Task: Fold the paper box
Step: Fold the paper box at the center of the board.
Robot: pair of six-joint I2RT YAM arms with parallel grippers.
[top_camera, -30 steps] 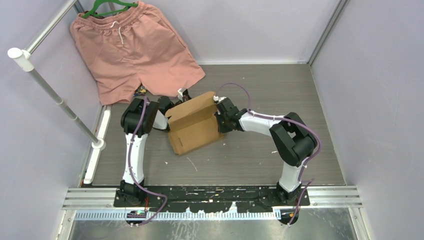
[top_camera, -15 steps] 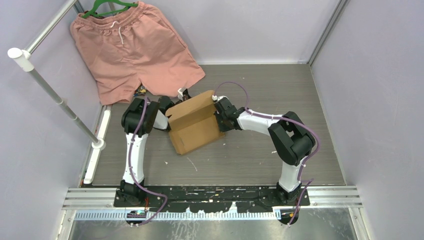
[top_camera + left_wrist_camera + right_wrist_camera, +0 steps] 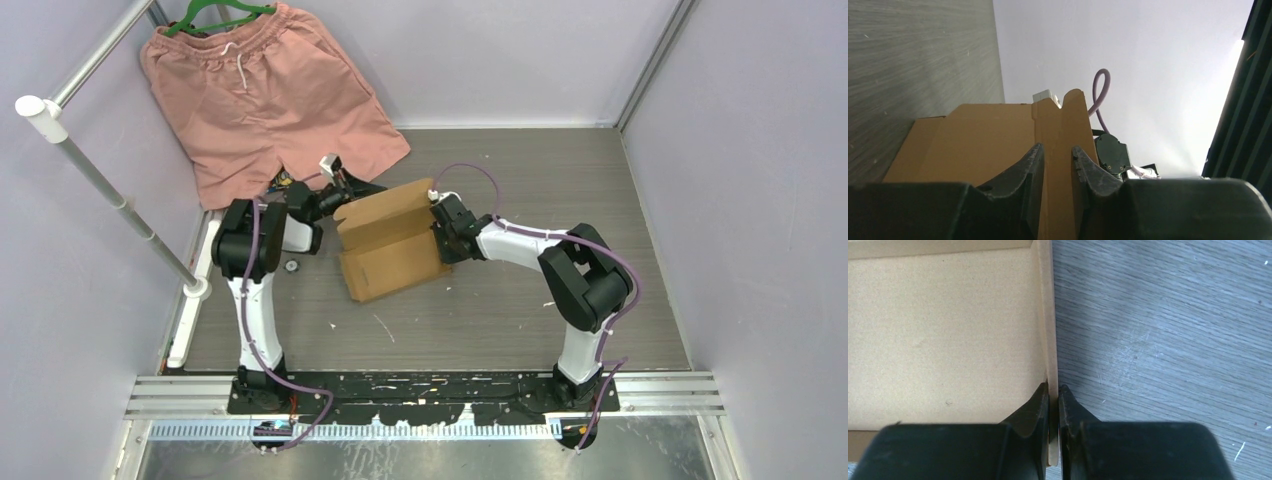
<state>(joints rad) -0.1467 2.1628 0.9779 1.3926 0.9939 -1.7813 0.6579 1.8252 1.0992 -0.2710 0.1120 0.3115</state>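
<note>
Where the right pincer clamps it, the paper box is plain brown.

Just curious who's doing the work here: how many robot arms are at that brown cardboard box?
2. The black left gripper sits at the far left corner of the brown cardboard box, fingers apart; the black right gripper pinches its right wall.

Grey wood-grain table (lightly scuffed) between pale lilac walls.

The top camera looks down from behind; each wrist camera sits close behind its jaws; all share the paper box
</note>
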